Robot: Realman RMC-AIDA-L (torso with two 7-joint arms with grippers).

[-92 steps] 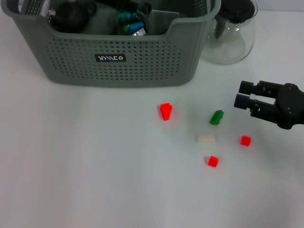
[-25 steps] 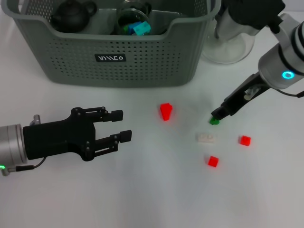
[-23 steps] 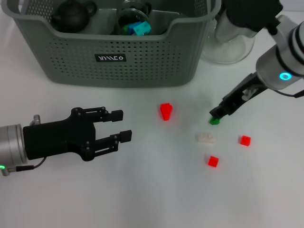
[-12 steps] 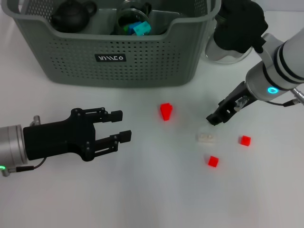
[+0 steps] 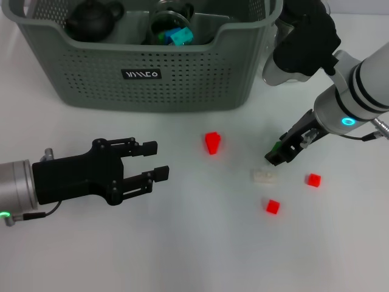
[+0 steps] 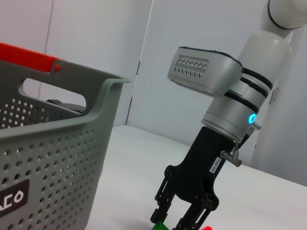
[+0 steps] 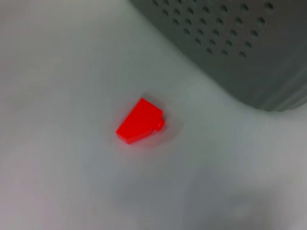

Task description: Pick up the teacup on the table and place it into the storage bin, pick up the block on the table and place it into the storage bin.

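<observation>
The grey-green storage bin [image 5: 79, 76] stands at the back left, its wall also close in the left wrist view [image 6: 48, 158]. No teacup shows on the table; a round dark-rimmed vessel [image 5: 172, 13] lies in the bin with teal and green pieces. My right gripper [image 5: 275, 157] points down at a green block [image 5: 278, 146], mostly hidden by it. In the left wrist view its fingers [image 6: 163, 211] stand apart, with the green block [image 6: 158, 225] at their tips. My left gripper [image 5: 153, 162] hovers open over the table's left side, holding nothing.
On the table lie a red wedge block [image 5: 212, 142] [image 7: 141, 122], a white block [image 5: 264, 176] and two small red blocks [image 5: 313, 179] [image 5: 272, 207]. A dark teapot [image 5: 91, 17] sits in the bin. A clear glass teapot [image 5: 273, 70] stands behind my right arm.
My right gripper has come down over the green block and shifted slightly toward the near side, hiding most of it. The left gripper has not moved in the last second.
</observation>
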